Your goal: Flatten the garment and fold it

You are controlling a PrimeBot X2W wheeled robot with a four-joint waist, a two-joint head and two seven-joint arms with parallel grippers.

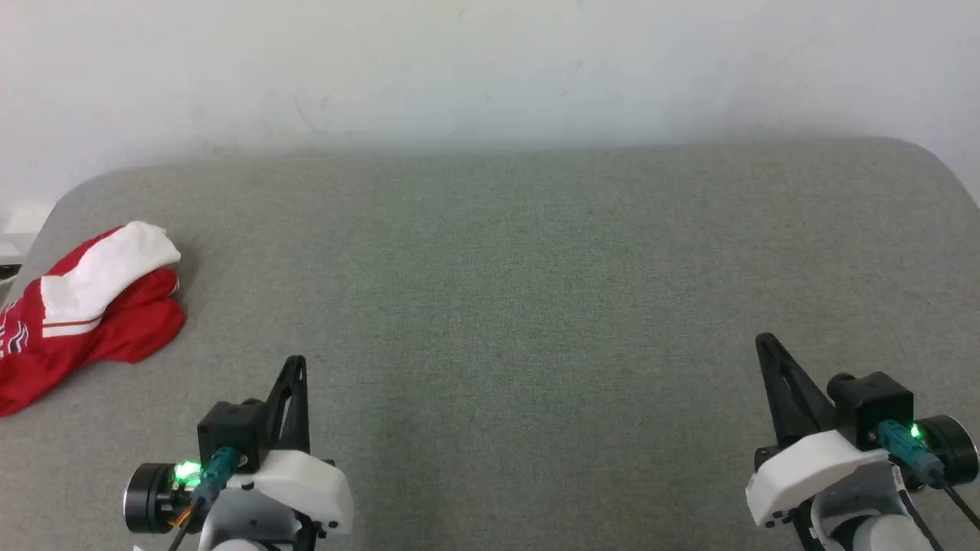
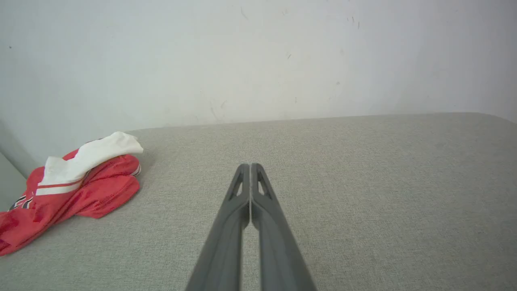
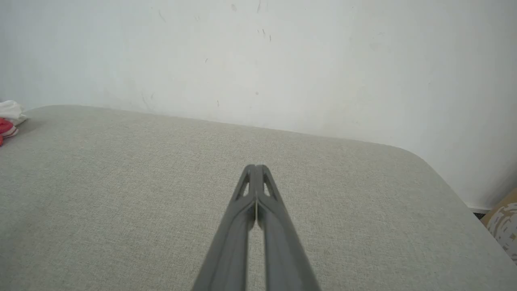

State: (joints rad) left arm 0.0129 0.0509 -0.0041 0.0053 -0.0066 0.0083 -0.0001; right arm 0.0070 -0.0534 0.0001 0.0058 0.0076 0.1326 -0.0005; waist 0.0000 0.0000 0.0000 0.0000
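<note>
- Lying bunched at the left edge of the grey surface (image 1: pixel 536 268), the garment (image 1: pixel 92 321) was recorded as crumpled, neither flattened nor folded.
- Left end effector (image 1: pixel 297 363): fingers pressed together, nothing held. It was placed near the garment but apart from it, to its right.
- Right end effector (image 1: pixel 766 344): fingers likewise closed on nothing, and stationed well apart from the garment across the bare surface.
- Step in hand, as judged: the opening one. No grasp had been made and flattening was not yet begun.
- Next move, as judged: the left end effector would need to be opened and carried leftward to the heap. A hem or sleeve could then be taken and the cloth drawn toward the middle of the surface for spreading.
- Orientation: the long axis of the heap was noted as diagonal in the head view, running from the near left toward the wall (image 1: pixel 490 69).
- The white sleeve (image 1: pixel 107 272) lay on top, its end pointed away and rightward. A scrap of print (image 1: pixel 11 337) was seen at the lower left end, where the cloth was cut off by the frame.
</note>
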